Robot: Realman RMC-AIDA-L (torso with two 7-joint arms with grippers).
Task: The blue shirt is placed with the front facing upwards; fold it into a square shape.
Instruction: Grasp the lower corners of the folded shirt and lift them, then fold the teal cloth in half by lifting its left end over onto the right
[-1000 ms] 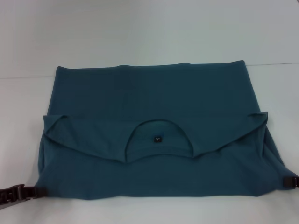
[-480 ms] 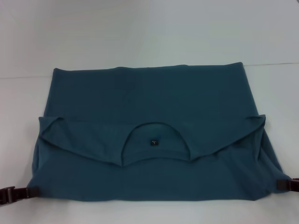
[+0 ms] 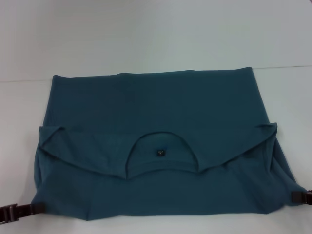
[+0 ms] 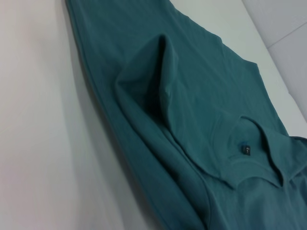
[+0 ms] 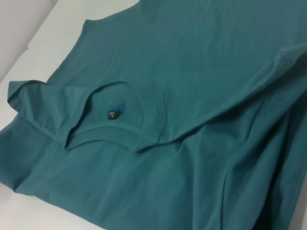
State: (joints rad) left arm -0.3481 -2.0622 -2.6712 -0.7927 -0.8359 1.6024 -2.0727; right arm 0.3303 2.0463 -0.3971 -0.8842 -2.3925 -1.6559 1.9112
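Observation:
The blue shirt (image 3: pixel 156 107) lies on the white table with its collar end folded over toward me, so the neck opening and the small dark neck label (image 3: pixel 160 153) face up. Small white lettering shows on the label. My left gripper (image 3: pixel 35 209) is at the shirt's near left corner and my right gripper (image 3: pixel 295 196) at its near right corner; each is pinched on the fabric edge. The left wrist view looks along the shirt (image 4: pixel 192 96), where a raised fold of sleeve stands up. The shirt (image 5: pixel 192 72) and its label (image 5: pixel 112 115) fill the right wrist view.
The white table (image 3: pixel 146 34) extends beyond the shirt on the far side and both flanks. A faint seam (image 3: pixel 24 79) crosses the tabletop just behind the shirt's far edge. Only a narrow strip of table lies between the shirt and the near edge.
Both grippers have moved toward me with the shirt's near corners in them. The whole shirt has slid closer, and its near edge has stayed about as wide.

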